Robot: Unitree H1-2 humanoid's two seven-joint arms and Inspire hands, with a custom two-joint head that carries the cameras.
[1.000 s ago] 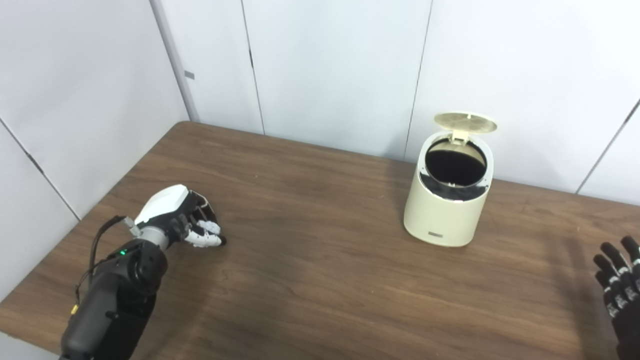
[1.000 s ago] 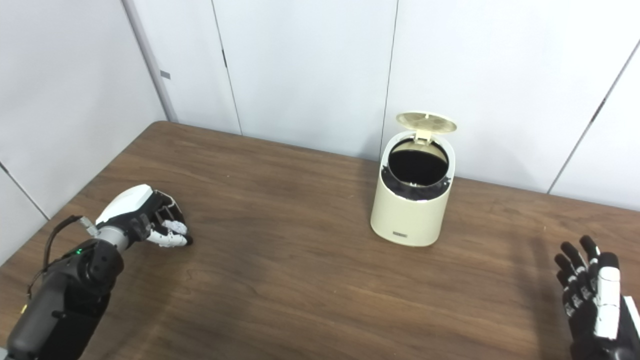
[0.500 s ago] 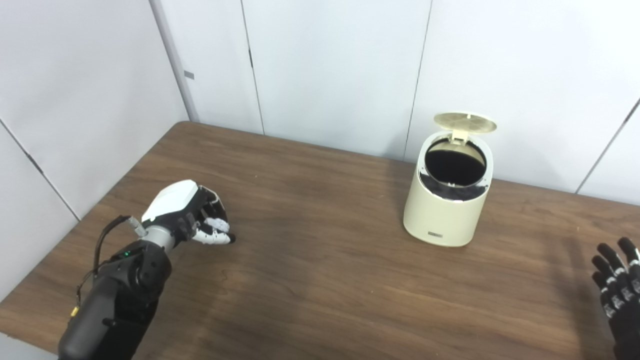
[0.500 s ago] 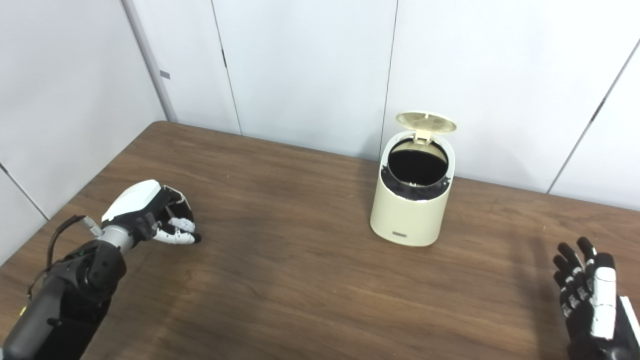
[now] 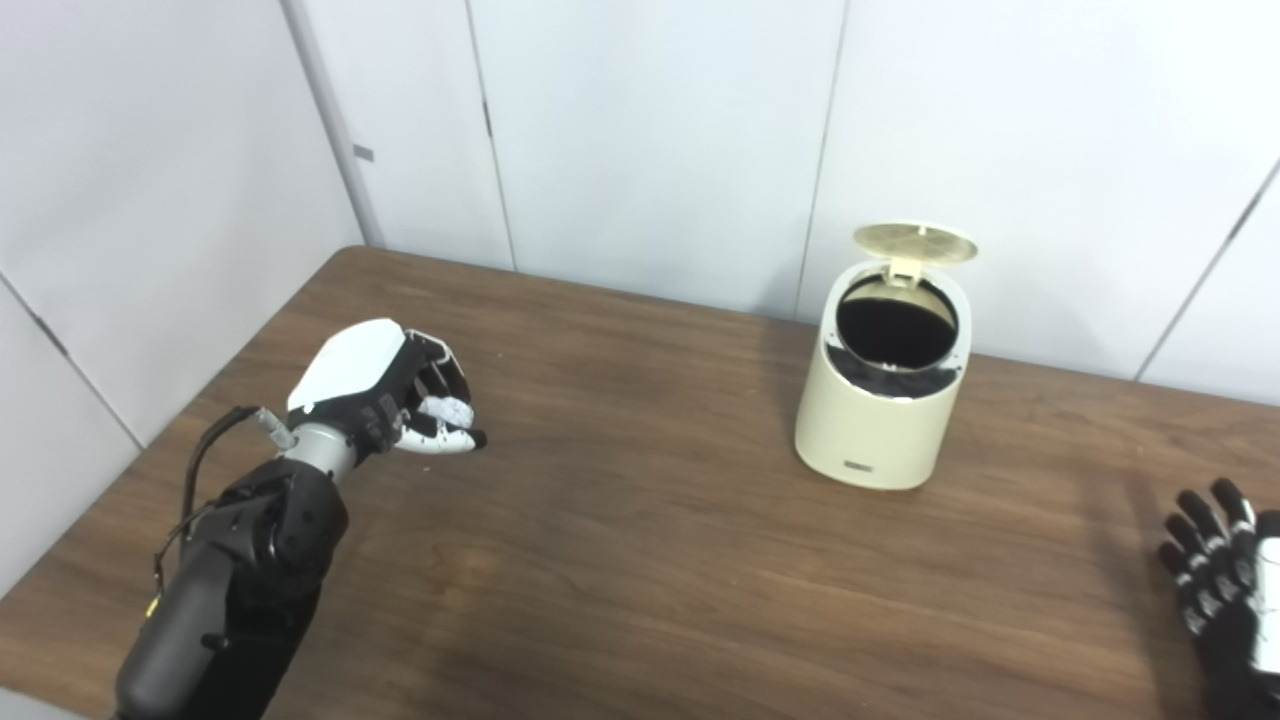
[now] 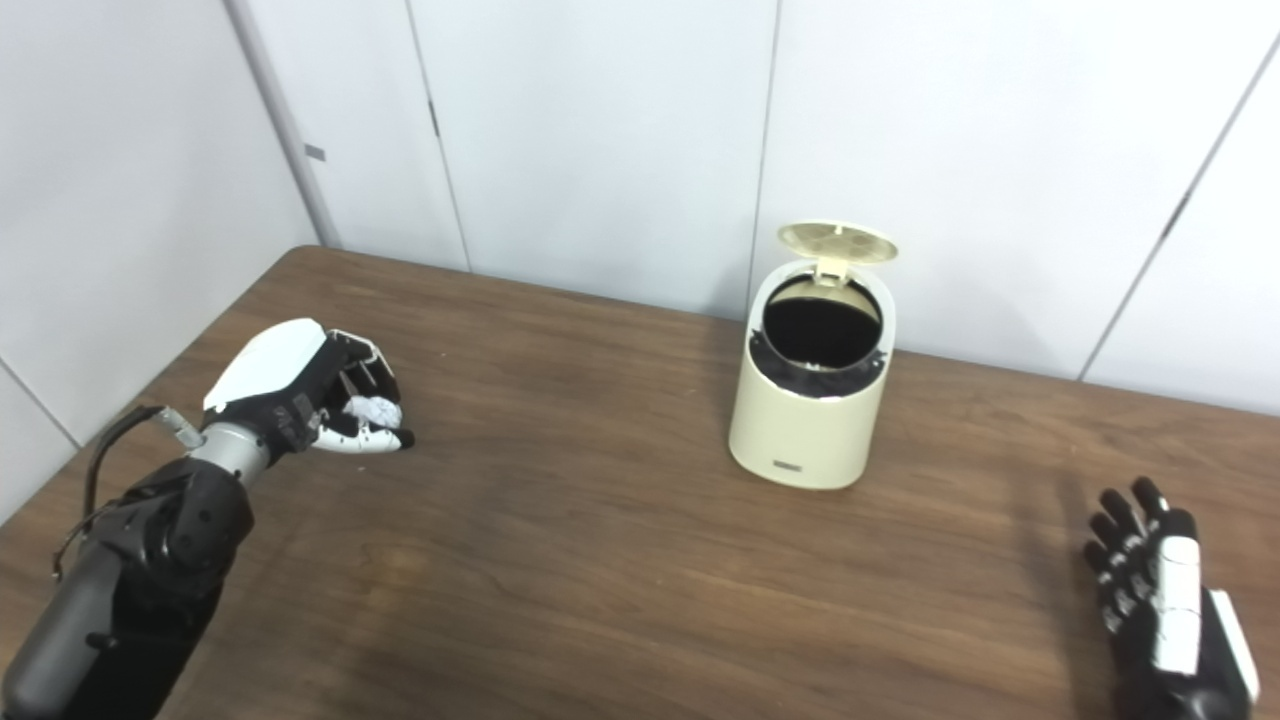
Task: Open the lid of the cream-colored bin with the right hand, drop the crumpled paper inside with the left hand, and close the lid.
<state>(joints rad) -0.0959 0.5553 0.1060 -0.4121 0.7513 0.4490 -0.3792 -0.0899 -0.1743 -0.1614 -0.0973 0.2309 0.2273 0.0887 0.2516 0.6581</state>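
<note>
The cream-colored bin [image 5: 880,405] stands at the back right of the brown table [image 5: 640,560], its round lid [image 5: 914,242] tipped up and the dark inside showing. My left hand [image 5: 385,395] hovers above the table's left part, shut on a white crumpled paper [image 6: 374,410] that peeks out between its fingers. The bin is far to its right. My right hand [image 6: 1150,590] is low at the right edge, open with fingers spread and nothing in it.
White wall panels [image 5: 640,130] rise close behind the table and along its left side. The bin stands near the back edge. Bare brown tabletop lies between my two hands.
My left hand has lifted and moved right and away with the paper. The right hand has sunk a little lower. The whole picture has shifted slightly left.
</note>
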